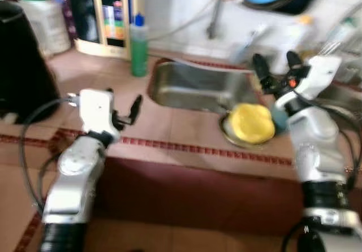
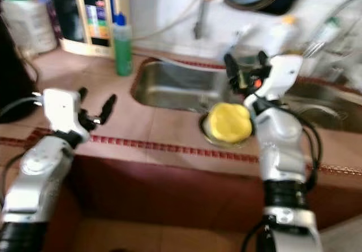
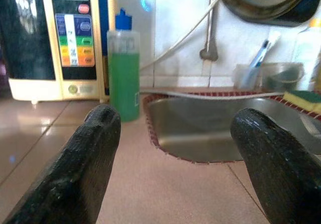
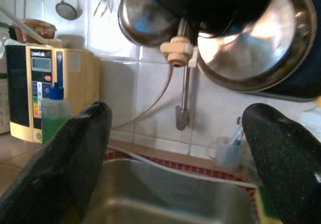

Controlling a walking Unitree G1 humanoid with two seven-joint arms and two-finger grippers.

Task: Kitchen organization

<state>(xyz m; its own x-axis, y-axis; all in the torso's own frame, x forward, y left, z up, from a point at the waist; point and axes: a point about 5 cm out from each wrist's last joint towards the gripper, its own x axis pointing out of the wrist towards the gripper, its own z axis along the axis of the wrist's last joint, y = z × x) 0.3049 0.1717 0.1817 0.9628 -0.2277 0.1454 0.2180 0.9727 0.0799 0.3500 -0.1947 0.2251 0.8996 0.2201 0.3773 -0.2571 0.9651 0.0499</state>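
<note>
Left gripper (image 1: pixel 124 113): your jaws stand wide apart and hold nothing, above the tiled worktop (image 1: pixel 169 127).
Right gripper (image 1: pixel 277 65): your jaws are spread and empty, raised over the sink (image 1: pixel 198 85).
Yellow object (image 1: pixel 251 122): possibly a cloth; on a plate at the sink's 4 o'clock corner.
Green bottle (image 1: pixel 138 46): upright at the sink's 10 o'clock.
</note>
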